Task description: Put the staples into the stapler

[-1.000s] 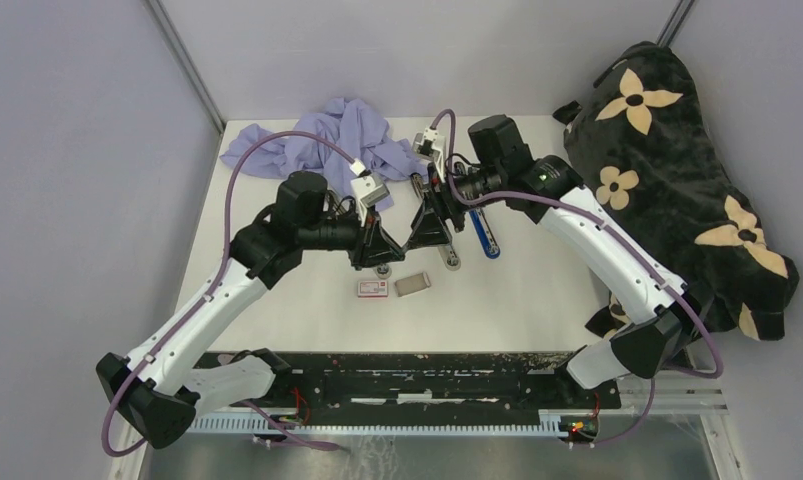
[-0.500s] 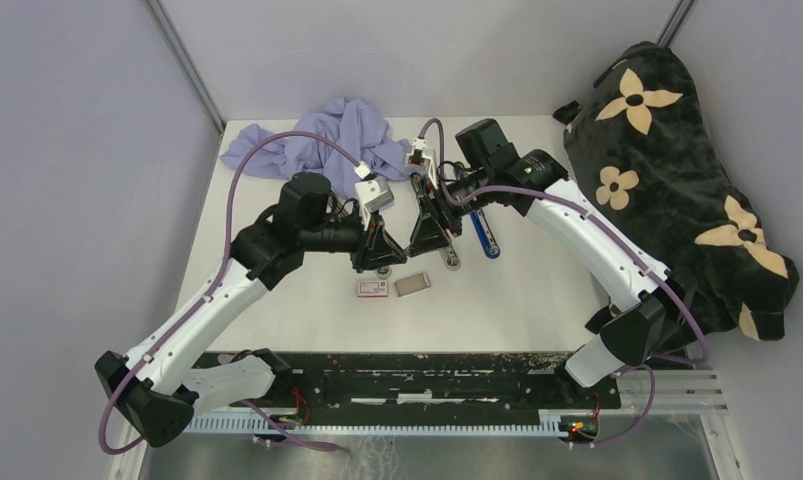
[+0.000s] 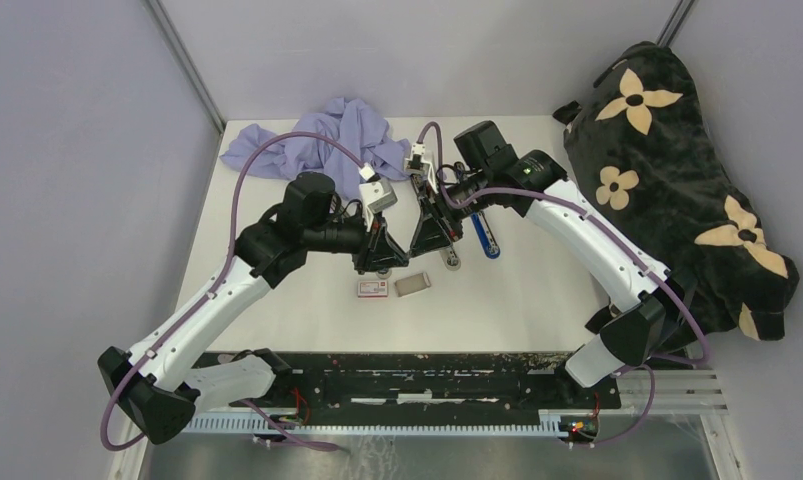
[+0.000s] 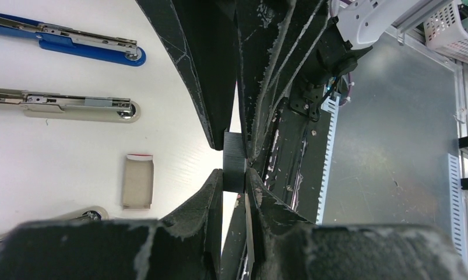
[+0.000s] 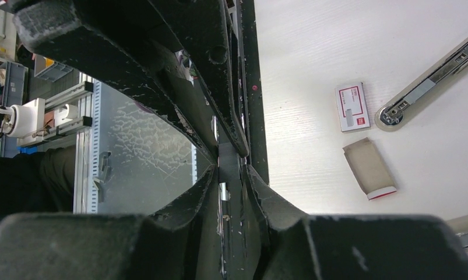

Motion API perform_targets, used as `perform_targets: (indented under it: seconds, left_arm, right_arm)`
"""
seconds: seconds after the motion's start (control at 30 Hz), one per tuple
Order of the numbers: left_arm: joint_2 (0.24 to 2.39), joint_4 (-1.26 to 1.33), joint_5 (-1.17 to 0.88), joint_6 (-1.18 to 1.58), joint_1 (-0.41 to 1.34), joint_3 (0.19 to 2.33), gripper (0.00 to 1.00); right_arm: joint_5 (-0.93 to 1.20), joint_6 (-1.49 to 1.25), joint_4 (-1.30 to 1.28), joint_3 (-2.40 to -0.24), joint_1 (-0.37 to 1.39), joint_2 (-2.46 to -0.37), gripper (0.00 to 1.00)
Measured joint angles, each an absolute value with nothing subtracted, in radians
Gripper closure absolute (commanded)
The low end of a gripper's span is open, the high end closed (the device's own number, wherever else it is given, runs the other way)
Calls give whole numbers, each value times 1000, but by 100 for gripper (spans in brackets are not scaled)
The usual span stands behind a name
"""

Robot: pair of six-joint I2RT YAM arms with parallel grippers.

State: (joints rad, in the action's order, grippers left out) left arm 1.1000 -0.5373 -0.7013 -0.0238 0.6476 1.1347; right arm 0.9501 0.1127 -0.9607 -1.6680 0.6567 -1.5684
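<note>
My left gripper and right gripper meet tip to tip above the table's middle. Both are shut on the same narrow black strip of staples. In the left wrist view my left gripper pinches its ridged black end. In the right wrist view my right gripper clamps it too. The grey staple tray lies on the table just below the grippers, beside the red-and-white box. Both also show in the right wrist view: the tray and the box.
A blue stapler and a silvery stapler lie open right of the grippers. Another stapler's end shows under the left gripper. A crumpled lilac cloth lies at the back. A black flowered bag fills the right side.
The right wrist has shifted a little left and nearer, and the left wrist a little right. The left gripper stays shut on the strip of staples, and the right has just closed on it. Tray and box have not moved.
</note>
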Motion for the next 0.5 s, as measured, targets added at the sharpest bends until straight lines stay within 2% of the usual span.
perform_targets:
  seconds: [0.13, 0.23, 0.5]
  left_arm:
    - [1100, -539, -709, -24, 648, 1135, 84]
    - [1101, -540, -708, -24, 648, 1135, 75]
    - [1096, -535, -595, -24, 648, 1125, 39]
  right_arm:
    - [951, 134, -967, -1668, 657, -1568, 85]
    - [947, 147, -967, -1668, 657, -1568, 86]
    - [806, 151, -953, -1611, 662, -1510, 88]
